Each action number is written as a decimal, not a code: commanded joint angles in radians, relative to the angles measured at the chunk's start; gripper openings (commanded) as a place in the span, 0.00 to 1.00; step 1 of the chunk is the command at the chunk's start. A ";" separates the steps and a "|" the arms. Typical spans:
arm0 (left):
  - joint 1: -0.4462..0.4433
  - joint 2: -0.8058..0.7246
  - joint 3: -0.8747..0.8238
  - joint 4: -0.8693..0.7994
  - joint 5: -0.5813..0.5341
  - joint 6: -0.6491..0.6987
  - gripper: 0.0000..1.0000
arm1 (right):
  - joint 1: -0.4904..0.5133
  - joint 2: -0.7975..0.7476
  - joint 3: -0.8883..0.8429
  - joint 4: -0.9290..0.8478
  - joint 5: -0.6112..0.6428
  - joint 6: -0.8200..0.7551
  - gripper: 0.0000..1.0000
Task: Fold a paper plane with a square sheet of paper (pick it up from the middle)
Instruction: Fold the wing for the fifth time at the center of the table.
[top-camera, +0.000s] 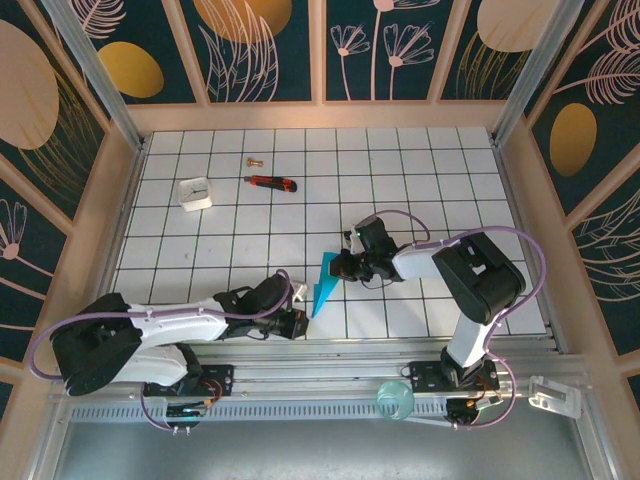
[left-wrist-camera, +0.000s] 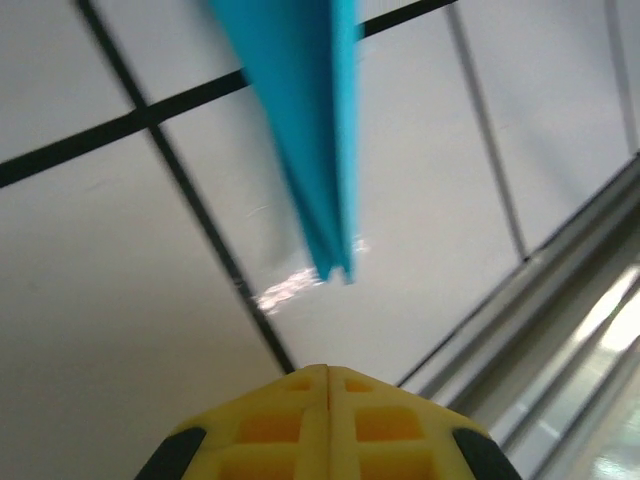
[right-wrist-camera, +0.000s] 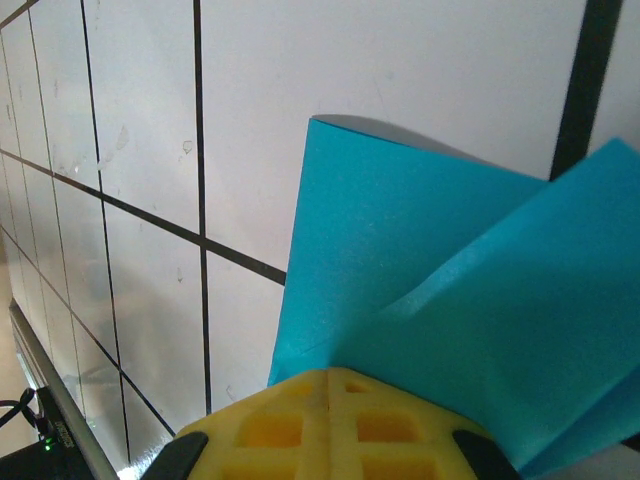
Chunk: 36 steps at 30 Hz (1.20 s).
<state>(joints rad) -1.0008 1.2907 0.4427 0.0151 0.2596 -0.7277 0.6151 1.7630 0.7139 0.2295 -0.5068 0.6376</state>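
Note:
The paper plane (top-camera: 325, 282) is a slim teal dart lying on the white tiled table (top-camera: 400, 170), its sharp point towards the front edge. My right gripper (top-camera: 344, 265) is at its wide back end, shut on the paper. In the right wrist view the teal folds (right-wrist-camera: 430, 260) lie spread under and to the right of the closed yellow fingers (right-wrist-camera: 290, 420). My left gripper (top-camera: 303, 312) lies low by the plane's point, shut with nothing in it. In the left wrist view the teal tip (left-wrist-camera: 300, 120) ends a short way ahead of the closed gripper (left-wrist-camera: 328, 372), not touching it.
A white square block (top-camera: 194, 192), a red-and-black utility knife (top-camera: 271, 182) and a small brass piece (top-camera: 252, 160) lie at the back left. Wooden walls fence the table. A pale round object (top-camera: 395, 402) sits on the front rail.

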 joint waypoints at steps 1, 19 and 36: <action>-0.004 0.014 0.069 0.073 0.035 -0.018 0.08 | -0.017 0.092 -0.031 -0.136 0.164 -0.033 0.05; 0.107 0.323 0.178 0.172 0.023 0.032 0.00 | -0.017 0.084 -0.032 -0.133 0.160 -0.029 0.05; 0.124 0.313 0.030 0.185 0.012 -0.020 0.00 | -0.052 -0.070 0.009 -0.091 0.033 -0.074 0.17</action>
<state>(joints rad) -0.8860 1.5917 0.5320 0.2943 0.2653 -0.7273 0.5911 1.7332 0.7200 0.1997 -0.5201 0.6033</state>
